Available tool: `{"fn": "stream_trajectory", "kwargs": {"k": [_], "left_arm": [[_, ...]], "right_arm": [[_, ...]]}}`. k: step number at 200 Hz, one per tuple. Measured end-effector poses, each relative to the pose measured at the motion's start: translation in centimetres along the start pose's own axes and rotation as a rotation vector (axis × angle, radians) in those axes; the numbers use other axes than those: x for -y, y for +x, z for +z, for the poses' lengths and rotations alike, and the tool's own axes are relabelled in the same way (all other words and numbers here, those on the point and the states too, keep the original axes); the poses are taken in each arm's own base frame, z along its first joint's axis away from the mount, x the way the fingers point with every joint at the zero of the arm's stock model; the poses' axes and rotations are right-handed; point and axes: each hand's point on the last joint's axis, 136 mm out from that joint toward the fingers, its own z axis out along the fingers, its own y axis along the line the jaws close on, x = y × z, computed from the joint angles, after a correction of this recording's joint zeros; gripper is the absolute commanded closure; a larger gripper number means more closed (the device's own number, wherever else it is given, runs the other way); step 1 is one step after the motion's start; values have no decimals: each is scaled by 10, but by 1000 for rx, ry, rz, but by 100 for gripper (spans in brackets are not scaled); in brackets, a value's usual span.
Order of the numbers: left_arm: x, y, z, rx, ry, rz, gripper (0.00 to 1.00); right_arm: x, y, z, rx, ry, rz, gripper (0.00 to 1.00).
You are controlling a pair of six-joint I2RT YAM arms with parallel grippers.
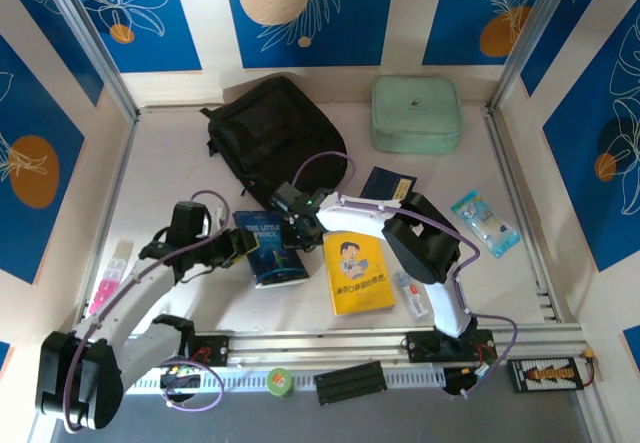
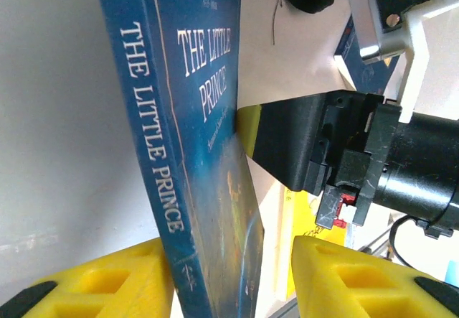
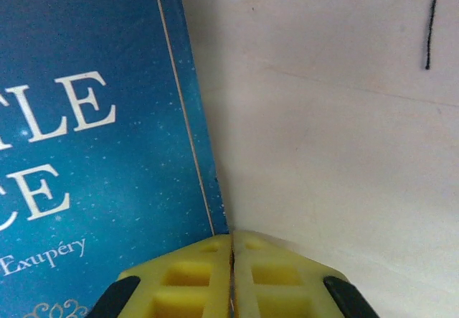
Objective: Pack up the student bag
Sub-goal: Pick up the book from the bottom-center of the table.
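**Straddling a blue book while the bag lies at the back**

The bag (image 1: 275, 133), black and slumped, lies at the far middle of the surface (image 1: 180, 163), its front edge close to the right arm. To its right, near the back wall, sits a mint case (image 1: 415, 113). A yellow book (image 1: 358, 273) lies flat near the front, just right of centre.

Beside it on the left is a blue book (image 1: 270, 248), titled "The Little Prince", and both arms meet at it. The left pincer (image 1: 245, 246) comes in from the left. In its wrist view its yellow fingers (image 2: 93, 286) stand apart with the book's spine end between them. The book lies against the left finger, with a gap to the other.

The right pincer (image 1: 300, 228) reaches from the right. Its fingers (image 3: 186, 282) are pressed together, their tips at the cover's edge. I cannot tell if any of the cover is caught in them. The left wrist view shows its yellow tip touching the cover.

A dark booklet (image 1: 388, 183) lies between bag and yellow book, and a clear packet (image 1: 485, 223) lies at the right.
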Motion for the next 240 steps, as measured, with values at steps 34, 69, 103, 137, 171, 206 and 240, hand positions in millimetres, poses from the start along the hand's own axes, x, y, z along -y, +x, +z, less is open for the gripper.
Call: {"fn": "stream_trajectory", "kwargs": {"k": [34,69,103,137,171,206,240], "left_arm": [[-9,1,12,-40,-23,-32,62],[-11,1,13,-41,-30,-36,74],[-13,-2,9,-19,-59,-29,100],[-5,-11,-13,59,-104,8,100],[22,-29,-45,165,-111,67,100],[65,-54,-73,286,-31,101,100],[101,-87,-75,398,115,38,100]], "right_arm": [[4,-1,3,4,19,2,90],[4,-1,3,6,21,1,89],[4,-1,1,22,4,-2,83],[11,7,-25,58,-19,-13,61],[5,-13,-93,217,-202,32,45],[27,-33,-137,342,-427,166,30],[50,-37,-150,374,-605,299,18]]}}
